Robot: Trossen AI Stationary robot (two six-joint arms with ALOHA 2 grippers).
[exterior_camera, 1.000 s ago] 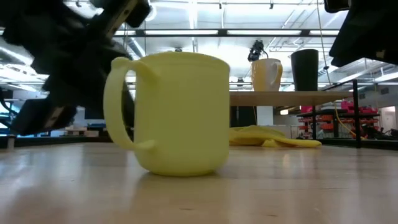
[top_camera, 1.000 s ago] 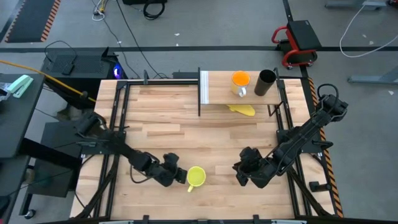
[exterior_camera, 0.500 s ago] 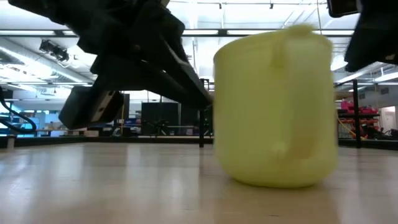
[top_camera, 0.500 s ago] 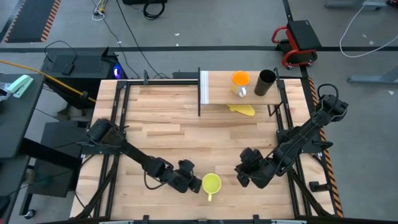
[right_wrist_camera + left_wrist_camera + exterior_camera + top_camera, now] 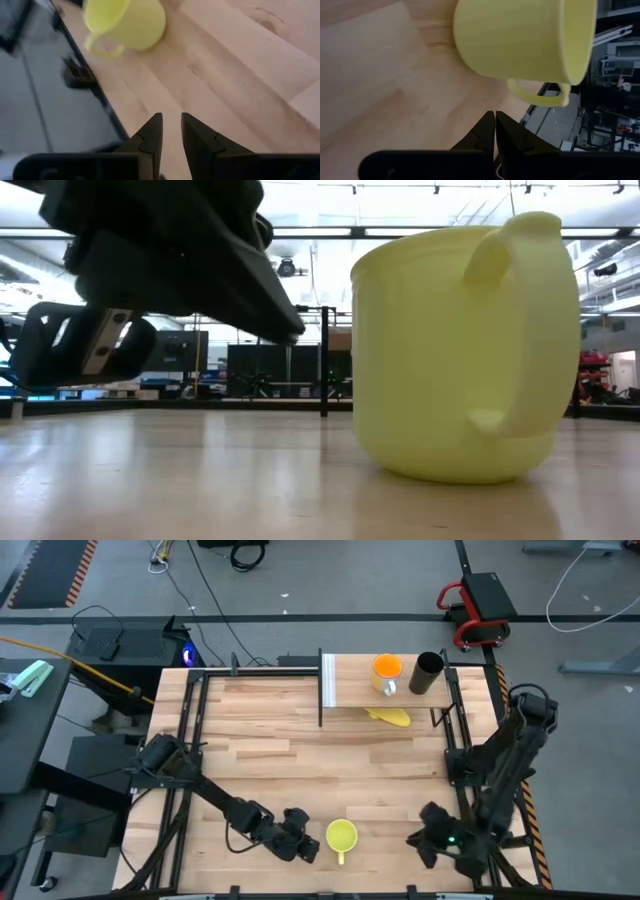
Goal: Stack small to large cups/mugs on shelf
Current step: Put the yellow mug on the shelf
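Yellow mug [image 5: 341,836] stands upright on the table [image 5: 270,750], close to the front edge, with its handle [image 5: 340,857] pointing to that edge. Just beside it on the left is the left gripper [image 5: 309,849], low over the wood; its two fingers [image 5: 490,131] are pressed together with nothing between them, and they do not touch the mug. The right gripper [image 5: 428,841] is farther off on the mug's other side, near the front right corner, with its fingers [image 5: 151,129] a little apart and holding nothing. Far at the back, the shelf [image 5: 352,692] holds the orange cup [image 5: 386,669] and the black cup [image 5: 427,672]. A flat yellow thing [image 5: 391,716] lies on the table beside the shelf.
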